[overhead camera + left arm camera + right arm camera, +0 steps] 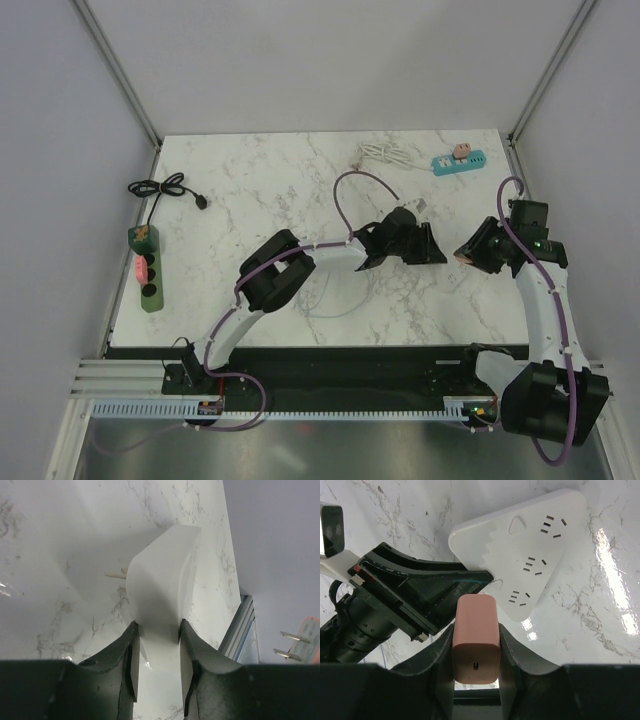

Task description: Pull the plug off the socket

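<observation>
My left gripper (156, 630) is clamped on the white socket (162, 580), right gripper (476, 635) squeezing the pink plug (475, 612), pulled free.

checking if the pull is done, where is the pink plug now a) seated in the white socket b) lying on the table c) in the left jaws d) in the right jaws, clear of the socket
d: the pink plug is clamped in the right jaws, apart from the white socket

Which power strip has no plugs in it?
The white power strip in the left pincer: all its holes are empty. The green strip and the blue strip have plugs in.
</observation>
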You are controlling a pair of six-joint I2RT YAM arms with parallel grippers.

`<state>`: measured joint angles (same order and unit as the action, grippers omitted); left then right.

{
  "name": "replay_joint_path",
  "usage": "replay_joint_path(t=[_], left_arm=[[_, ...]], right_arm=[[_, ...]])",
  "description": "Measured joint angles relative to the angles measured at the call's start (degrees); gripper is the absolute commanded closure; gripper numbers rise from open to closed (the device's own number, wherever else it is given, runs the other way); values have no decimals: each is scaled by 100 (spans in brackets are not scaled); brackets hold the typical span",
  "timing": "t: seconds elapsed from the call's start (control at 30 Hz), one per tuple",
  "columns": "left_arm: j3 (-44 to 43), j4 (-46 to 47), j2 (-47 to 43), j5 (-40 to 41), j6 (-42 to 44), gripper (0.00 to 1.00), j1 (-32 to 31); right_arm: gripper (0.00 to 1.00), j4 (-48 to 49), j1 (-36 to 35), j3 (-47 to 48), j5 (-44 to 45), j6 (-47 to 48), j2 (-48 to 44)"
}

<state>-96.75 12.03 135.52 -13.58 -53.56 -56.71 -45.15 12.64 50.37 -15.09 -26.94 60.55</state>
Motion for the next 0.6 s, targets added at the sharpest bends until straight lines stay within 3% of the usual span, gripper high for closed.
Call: replay_joint_path(t=[0.07, 0.17, 0.37, 0.6], left_arm=[[-7, -50, 0, -136, 96, 35, 0], [7, -225, 0, -337, 223, 22, -7], [120, -142, -17, -695, 297, 11, -4], [1373, 190, -907, -807, 297, 9, 92]], right_arm=[[100, -9, 0, 0, -2, 0, -70], [100, -50, 0, 0, -2, 0, -146], [100, -234, 0, 0, 2, 2, -345], [99, -404, 0, 11, 44, 39, -520]])
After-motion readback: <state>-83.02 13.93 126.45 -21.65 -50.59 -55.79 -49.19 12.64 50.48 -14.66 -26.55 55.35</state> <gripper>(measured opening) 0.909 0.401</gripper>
